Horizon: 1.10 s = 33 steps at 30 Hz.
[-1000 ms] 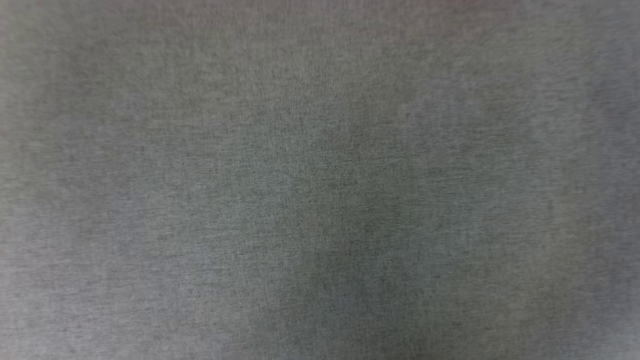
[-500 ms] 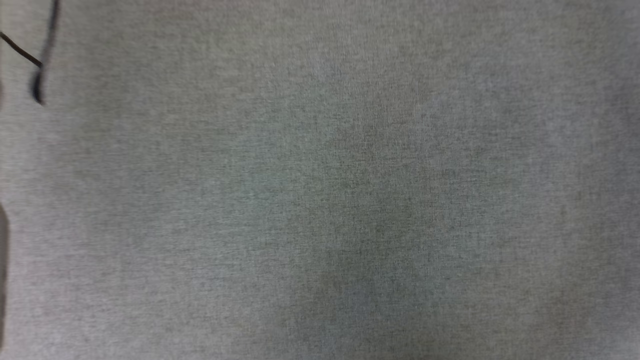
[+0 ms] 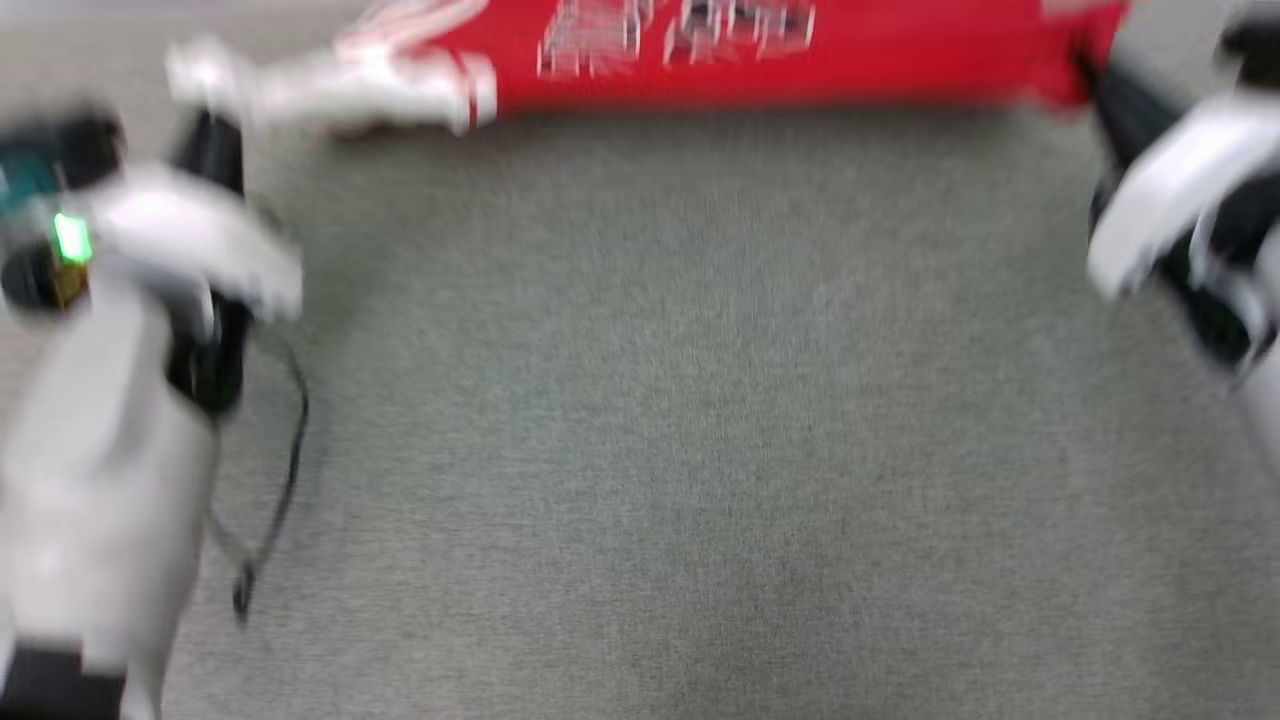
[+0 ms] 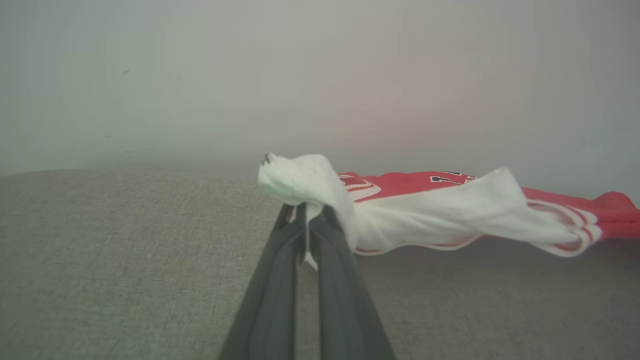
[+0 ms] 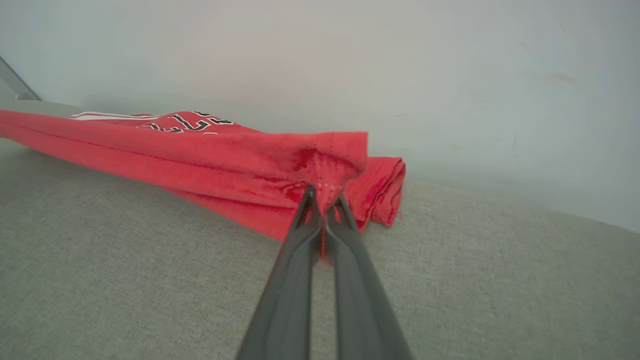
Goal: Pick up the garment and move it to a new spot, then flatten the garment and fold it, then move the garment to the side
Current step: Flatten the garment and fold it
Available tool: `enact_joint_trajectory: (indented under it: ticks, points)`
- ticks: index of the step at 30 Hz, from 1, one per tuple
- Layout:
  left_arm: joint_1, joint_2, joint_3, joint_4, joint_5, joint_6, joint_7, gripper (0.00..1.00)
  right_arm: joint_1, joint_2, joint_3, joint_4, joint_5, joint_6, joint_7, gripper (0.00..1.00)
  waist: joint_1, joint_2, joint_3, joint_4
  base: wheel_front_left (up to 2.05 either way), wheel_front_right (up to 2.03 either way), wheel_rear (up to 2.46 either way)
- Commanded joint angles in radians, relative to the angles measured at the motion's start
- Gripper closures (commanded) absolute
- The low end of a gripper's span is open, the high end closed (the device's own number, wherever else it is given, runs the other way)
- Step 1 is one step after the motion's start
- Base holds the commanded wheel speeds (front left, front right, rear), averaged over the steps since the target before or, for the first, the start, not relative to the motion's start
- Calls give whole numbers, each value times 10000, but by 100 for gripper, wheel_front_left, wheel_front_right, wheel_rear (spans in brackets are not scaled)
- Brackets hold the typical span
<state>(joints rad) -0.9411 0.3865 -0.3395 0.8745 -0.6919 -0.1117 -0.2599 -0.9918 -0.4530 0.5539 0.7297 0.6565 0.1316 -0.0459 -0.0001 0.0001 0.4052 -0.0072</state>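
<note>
Left gripper (image 4: pixel 312 212) is clamped on the white sleeve end (image 4: pixel 310 180). Right gripper (image 5: pixel 325 196) is pinching red fabric at the opposite end. The red jersey (image 3: pixel 850 70) is stretched between them along the far edge of the grey cloth surface (image 3: pixel 650 400); I can't tell if it's touching or just above. I read this as the relocation carry: move both arms together, hold even tension, lay it down without bunching. Black white-outlined chest lettering (image 5: pixel 192 121) is too oblique to read; no brand legible.
</note>
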Motion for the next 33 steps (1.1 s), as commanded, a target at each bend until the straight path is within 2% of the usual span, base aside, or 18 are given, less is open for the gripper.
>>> enact_joint_trajectory:
  ticks: [1, 5, 9, 16, 22, 26, 29, 33]
  points:
    - [827, 260, 135, -306, 32, 139, -68, 100, 683, -265, -18, -129, 98, -18, -141, 100, 1, -1, -895, 132, 0, 0, 0]
    - [3004, 431, 317, -1236, -140, 456, -71, 100, 2334, -409, -66, -645, 287, -21, -249, 100, 1, -1, -1656, 141, 0, 0, 0]
    - [5060, 641, 478, -2451, -419, 953, 229, 100, 4033, -525, -410, -1204, 409, -22, -95, 100, 1, -1, -2361, 164, 0, 0, 0]
    - [8588, 1165, 896, -5742, -1028, 2478, 1320, 100, 7127, -566, -2058, -2670, 34, -36, 553, 100, 1, -1, -3185, 229, 0, 0, 0]
    - [11153, 1577, 1204, -8996, -1462, 3859, 2436, 100, 9723, 125, -4126, -4818, -822, -61, 1825, 100, 1, -1, -3525, 222, 0, 0, 0]
    - [12029, 1789, 1405, -10580, -1535, 4506, 2809, 100, 10952, 833, -5201, -6506, -1483, -55, 3159, 100, 1, -1, -3575, 232, 0, 0, 0]
    - [12012, 1877, 1422, -11207, -1521, 4670, 2988, 100, 11383, 1342, -5675, -7513, -1835, -24, 4276, 100, 1, -1, -3491, 229, 0, 0, 0]
    - [11241, 1763, 1228, -11231, -1424, 4493, 3044, 100, 11140, 1918, -6056, -8143, -2216, -19, 5368, 100, 1, -1, -3240, 219, 0, 0, 0]
